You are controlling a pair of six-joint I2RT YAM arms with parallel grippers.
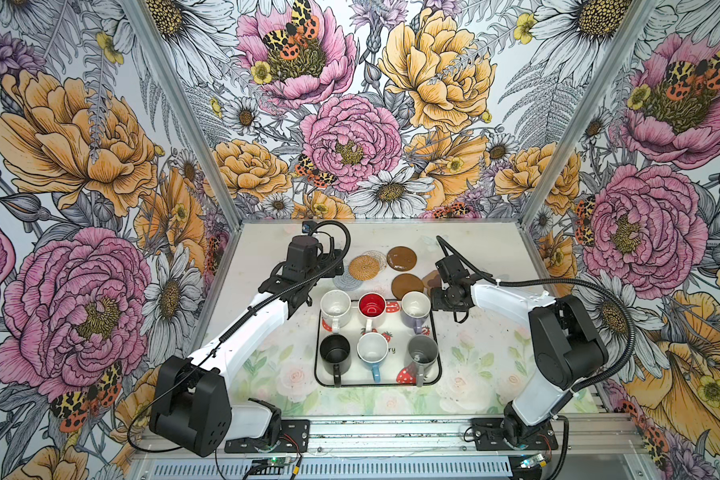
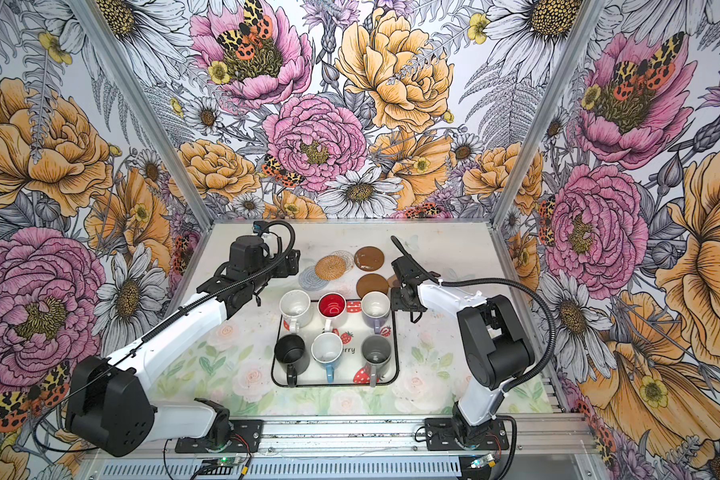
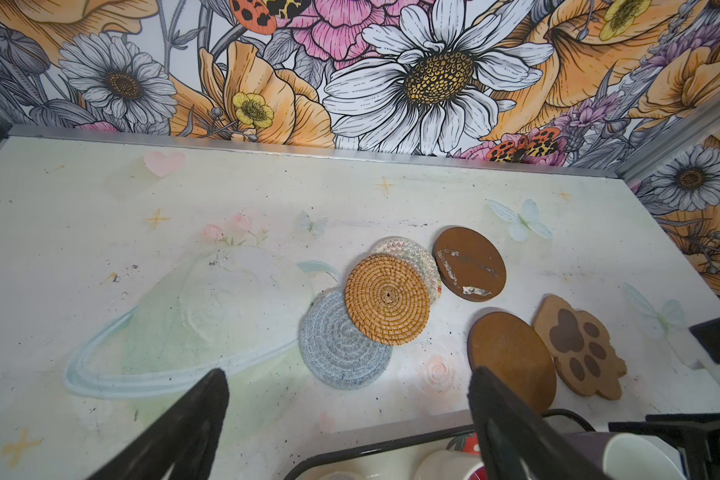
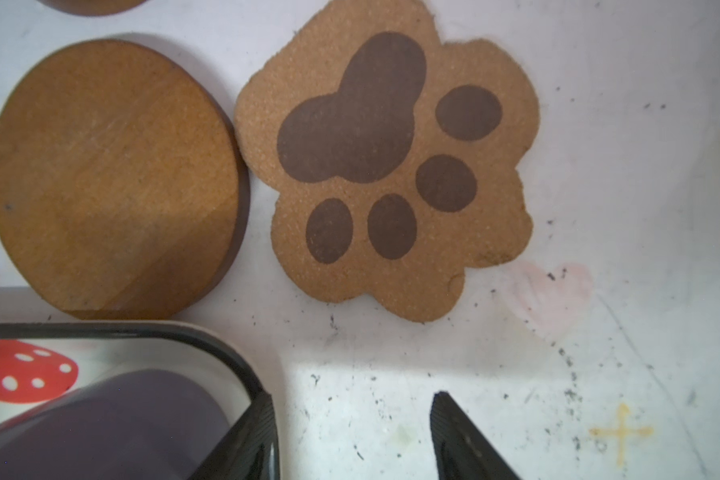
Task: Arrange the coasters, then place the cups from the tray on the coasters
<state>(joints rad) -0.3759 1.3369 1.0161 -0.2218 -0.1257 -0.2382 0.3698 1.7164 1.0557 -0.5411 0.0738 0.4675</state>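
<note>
Six coasters (image 3: 387,300) | six cups (image 1: 372,304) on one tray (image 1: 389,375) | left claw (image 3: 348,372) wide | right claw (image 4: 352,397) parted, empty

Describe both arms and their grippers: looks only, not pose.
The left arm and right arm have white shell links joined by boxy black joints. A black ribbed cable runs along each. The left gripper and right gripper have black, tapering, ridged fingers.

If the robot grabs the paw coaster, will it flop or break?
Probably stiff, not floppy: the paw coaster looks like grainy cork and lies quite flat. It is thin, so likely light. It lies flush on the table, so pinching its edge may be tricky, and a nick in its rim hints it could crumble.
</note>
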